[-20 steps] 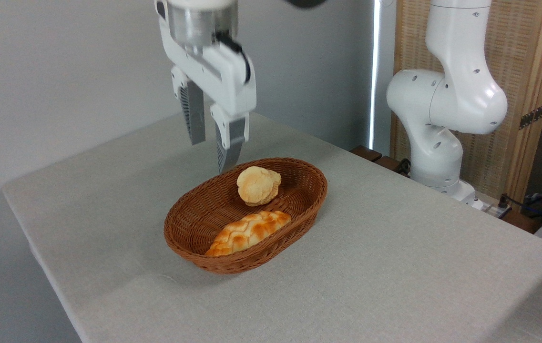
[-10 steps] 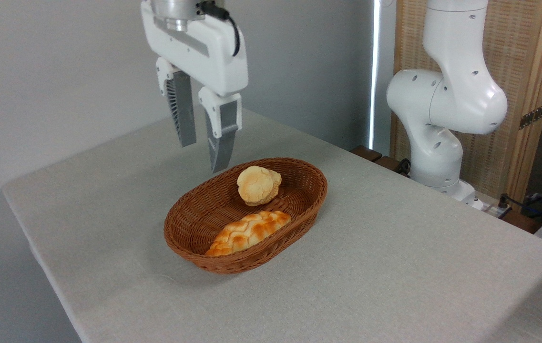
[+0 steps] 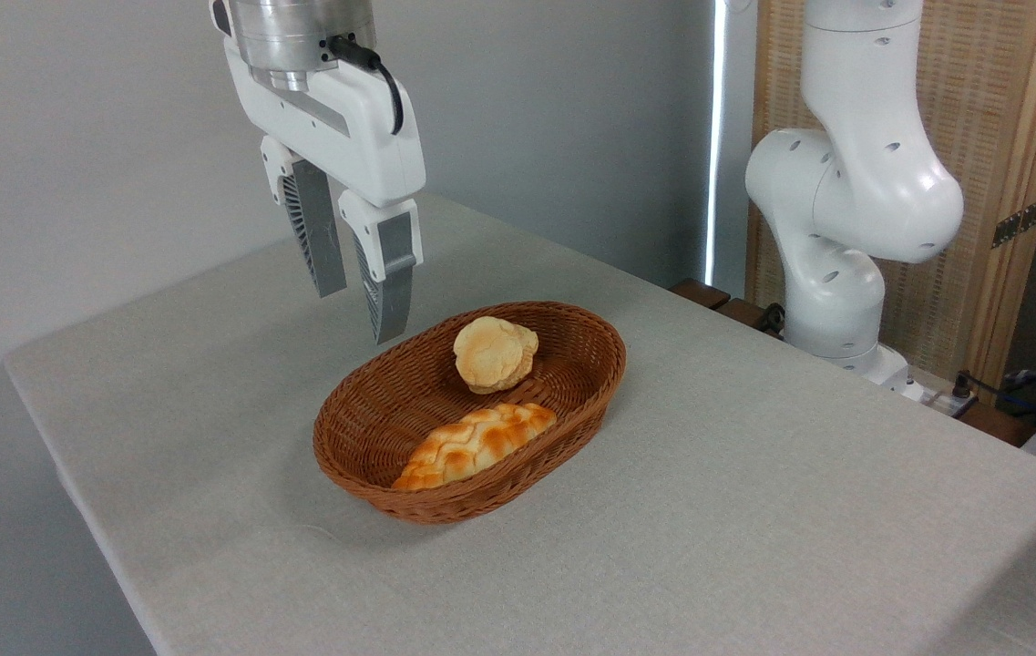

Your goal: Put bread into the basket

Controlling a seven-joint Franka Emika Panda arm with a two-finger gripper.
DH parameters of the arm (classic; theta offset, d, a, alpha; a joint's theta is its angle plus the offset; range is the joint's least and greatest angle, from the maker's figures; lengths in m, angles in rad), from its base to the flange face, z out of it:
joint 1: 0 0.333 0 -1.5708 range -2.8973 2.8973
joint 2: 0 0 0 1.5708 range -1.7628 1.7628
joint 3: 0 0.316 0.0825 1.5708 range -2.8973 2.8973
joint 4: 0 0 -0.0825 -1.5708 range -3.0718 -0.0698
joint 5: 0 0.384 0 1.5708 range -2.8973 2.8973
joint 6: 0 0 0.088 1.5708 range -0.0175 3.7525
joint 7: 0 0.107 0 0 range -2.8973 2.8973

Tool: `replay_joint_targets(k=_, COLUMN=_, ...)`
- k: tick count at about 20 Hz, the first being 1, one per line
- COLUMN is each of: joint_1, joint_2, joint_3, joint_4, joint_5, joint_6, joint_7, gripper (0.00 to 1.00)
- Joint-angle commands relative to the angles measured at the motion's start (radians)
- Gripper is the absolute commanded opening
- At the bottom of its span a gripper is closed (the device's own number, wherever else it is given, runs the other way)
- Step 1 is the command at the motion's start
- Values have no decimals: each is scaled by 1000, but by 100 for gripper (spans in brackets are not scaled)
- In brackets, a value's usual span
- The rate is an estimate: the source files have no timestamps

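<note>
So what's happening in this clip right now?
A Franka arm's gripper hangs open and empty above the table, up and left of the wicker basket. The small round bun already sits inside the basket, towards its far end, next to a longer braided loaf. Nothing is being held, so the placing looks done.

the basket (image 3: 363,460) near wall hides the braided loaf's (image 3: 474,443) underside.

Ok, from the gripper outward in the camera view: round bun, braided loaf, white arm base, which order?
1. Small round golden bun, at the basket's far end, just right of the gripper.
2. Oval braided loaf, nearer the camera.
3. White arm base, far right.
</note>
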Motion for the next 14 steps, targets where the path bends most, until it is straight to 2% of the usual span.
replay_joint_targets(k=1, joint_1=-21, joint_2=-48, joint_3=31, joint_4=-55, joint_5=12, joint_6=-19, joint_7=100, gripper=100)
replay_joint_targets(k=9, joint_1=-13, joint_2=-59, joint_3=32, joint_4=-72, joint_5=8, joint_6=-17, joint_7=93, gripper=100)
replay_joint_targets(k=14, joint_1=-15, joint_2=-59, joint_3=32, joint_4=-78, joint_5=14, joint_6=-20, joint_7=-11, gripper=100)
